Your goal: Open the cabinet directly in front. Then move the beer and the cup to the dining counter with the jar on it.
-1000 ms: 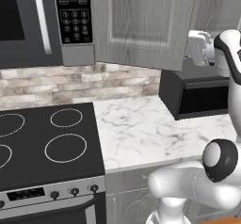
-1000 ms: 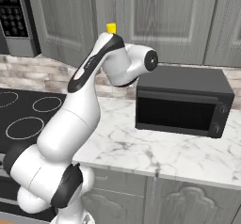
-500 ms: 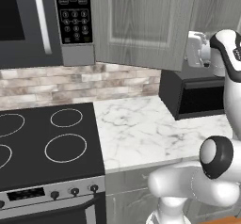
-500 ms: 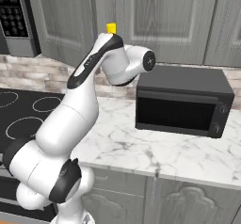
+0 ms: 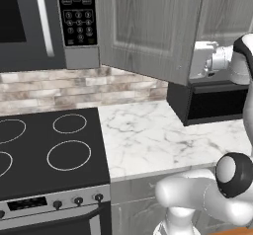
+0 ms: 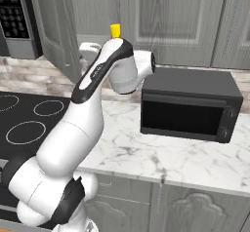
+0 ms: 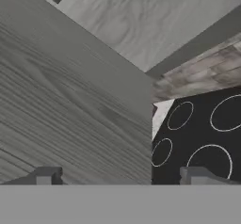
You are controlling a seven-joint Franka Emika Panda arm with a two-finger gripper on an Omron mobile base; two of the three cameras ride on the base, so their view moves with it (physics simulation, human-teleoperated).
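**Tool sitting wide open beside the swung-out cabinet door**

In the hand view, the tool (image 7: 120, 176) is showing its two dark tips far apart at the bottom of the frame, gripping nothing. The grey wood-grain face of the cabinet (image 7: 70, 100) door is filling the left half of that frame, very close ahead; its edge is running down the middle, between the two tips. The black cooktop (image 7: 202, 138) is lying in the lower right.

In the left base view, the cabinet (image 5: 148, 26) door is standing swung out at upper centre, with the arm's white wrist (image 5: 210, 61) sitting just behind its right edge, above the black microwave (image 5: 212, 103).

In the right base view, the cup (image 6: 115, 30) is peeking up yellow at upper centre, behind the arm's elbow, with the marble surface (image 6: 161, 153) spreading below.
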